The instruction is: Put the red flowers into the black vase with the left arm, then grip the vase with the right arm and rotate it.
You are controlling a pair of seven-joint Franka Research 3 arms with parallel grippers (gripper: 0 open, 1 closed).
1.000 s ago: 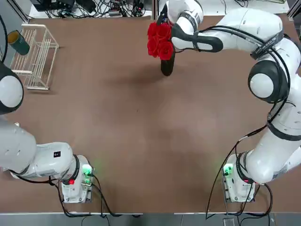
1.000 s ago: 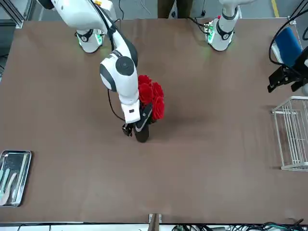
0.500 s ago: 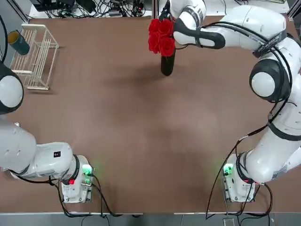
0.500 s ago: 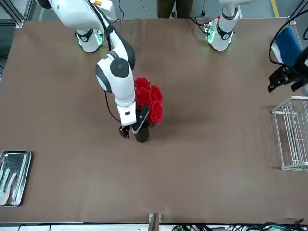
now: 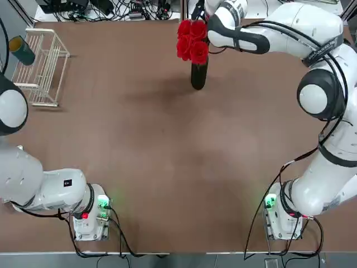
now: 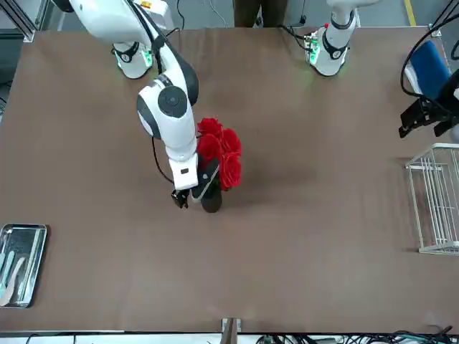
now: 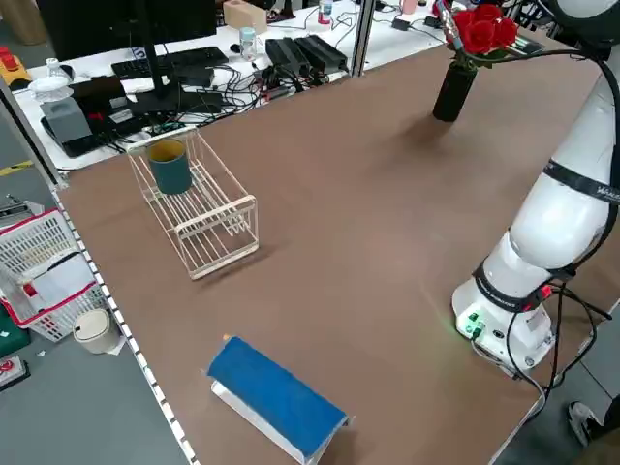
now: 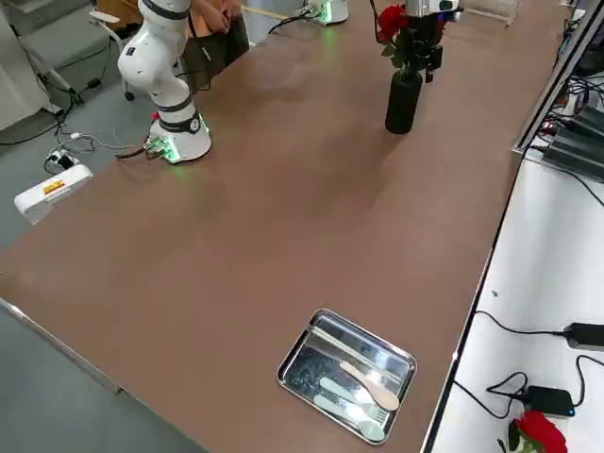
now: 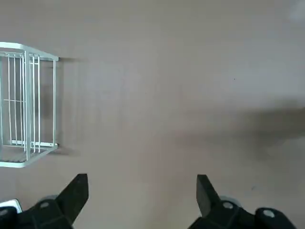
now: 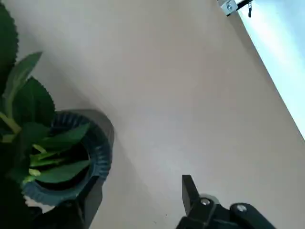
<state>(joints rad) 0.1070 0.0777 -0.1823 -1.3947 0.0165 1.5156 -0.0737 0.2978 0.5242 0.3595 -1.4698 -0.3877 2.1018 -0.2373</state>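
A brown table (image 5: 167, 156) carries a black vase (image 5: 198, 75) at twelve o'clock. A wire rack (image 5: 42, 67) sits at ten; a steel tray (image 6: 21, 261) at one.

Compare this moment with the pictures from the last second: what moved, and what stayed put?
The right gripper has drawn away from the black vase, sliding toward the front view's left; in the right wrist view its fingers stand open beside the vase's mouth. The red flowers stay in the vase. The left gripper stays parked, open.

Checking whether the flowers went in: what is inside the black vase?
Green stems and leaves fill the vase mouth, and the red flowers stand above it. The stem ends and the vase bottom are hidden by its wall.
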